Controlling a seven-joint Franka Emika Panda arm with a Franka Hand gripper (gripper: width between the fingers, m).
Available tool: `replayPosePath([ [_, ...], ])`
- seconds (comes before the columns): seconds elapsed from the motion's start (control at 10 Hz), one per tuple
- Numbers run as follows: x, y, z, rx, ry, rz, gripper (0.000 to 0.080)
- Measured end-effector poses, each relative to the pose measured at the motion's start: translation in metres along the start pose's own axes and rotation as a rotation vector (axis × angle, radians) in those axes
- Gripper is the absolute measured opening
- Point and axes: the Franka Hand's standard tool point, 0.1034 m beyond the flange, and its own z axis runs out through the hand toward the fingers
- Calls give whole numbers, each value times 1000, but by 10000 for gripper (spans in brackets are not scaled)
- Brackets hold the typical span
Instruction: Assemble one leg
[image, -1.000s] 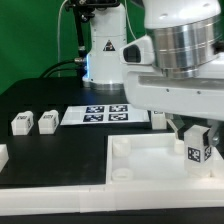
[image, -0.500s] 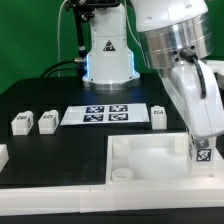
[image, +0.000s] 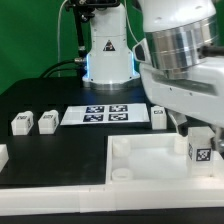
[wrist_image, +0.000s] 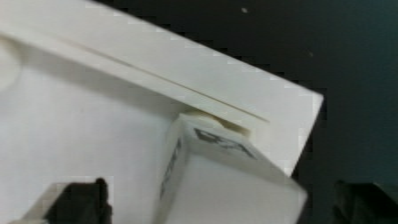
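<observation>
Arm (image: 185, 60): white glossy housing w/ wide ribbed silver-grey metal ring at wrist joint. Lower wrist section white, smooth, rounded edges. Base column (image: 107, 45) at rear: white, tapered, w/ black triangular warning label and blue glow on both sides. Black cables run along upper base. Gripper (wrist_image: 196, 205): only dark fingertips visible in wrist view, blurred; finer detail not discernible.

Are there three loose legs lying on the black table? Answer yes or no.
Yes: two legs lie left of the marker board, one right.
</observation>
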Motion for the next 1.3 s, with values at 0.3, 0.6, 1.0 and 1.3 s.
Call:
replayPosePath([
  [0.3, 4, 3, 0, -9, 4, -314, 646],
  [0.6, 4, 3, -1, -94, 37, -848, 649],
  [1.0, 2, 2, 0, -84, 37, -719, 384],
  [1.3, 4, 3, 0, -72, 44, -400, 293],
])
